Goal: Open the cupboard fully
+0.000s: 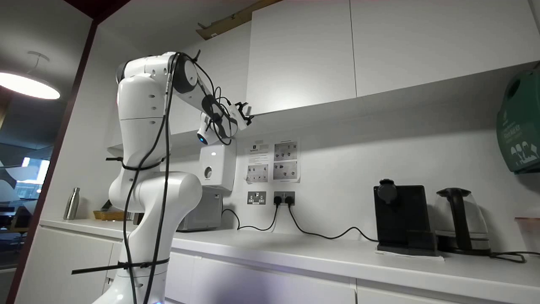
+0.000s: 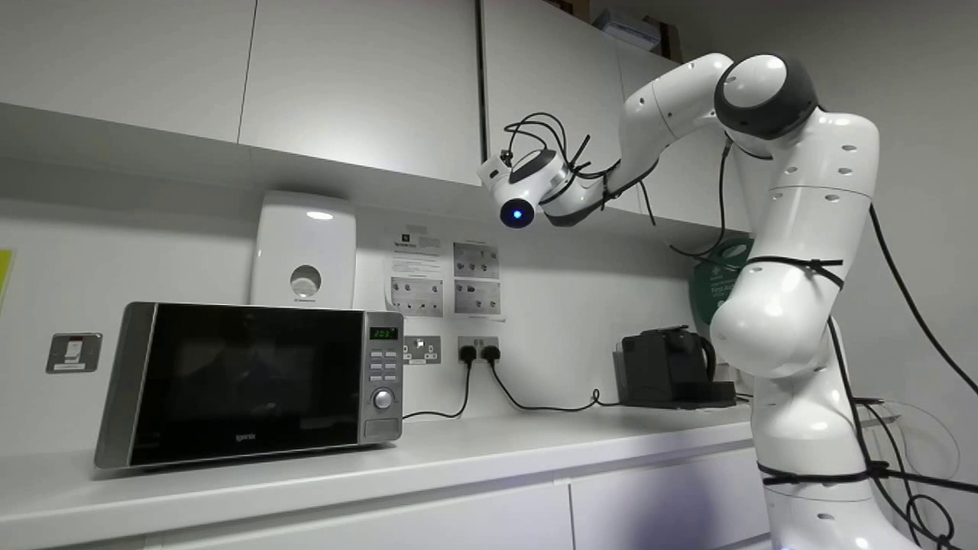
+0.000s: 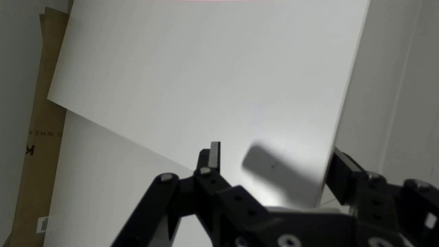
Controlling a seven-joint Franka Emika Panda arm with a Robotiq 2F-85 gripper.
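The white upper cupboard door [image 1: 301,59] is at the upper middle and also shows in an exterior view [image 2: 550,69], where a dark gap separates it from its neighbour [image 2: 359,84]. In the wrist view the door [image 3: 212,75] stands a little proud of the neighbouring door [image 3: 113,164], slightly ajar. My gripper [image 1: 249,113] is at the door's lower corner. In the wrist view the gripper [image 3: 275,145] is open. One finger is in front of the door face; the other is past the lower edge and seems partly behind it. I cannot tell whether it touches. The cupboard's inside is hidden.
Cardboard [image 3: 41,137] lies on top of the cupboards. Below are a paper dispenser [image 2: 306,244], a microwave [image 2: 252,382], a coffee machine [image 1: 400,219] and a kettle [image 1: 462,219] on the worktop [image 1: 270,242]. A green first aid kit [image 1: 521,122] hangs on the wall.
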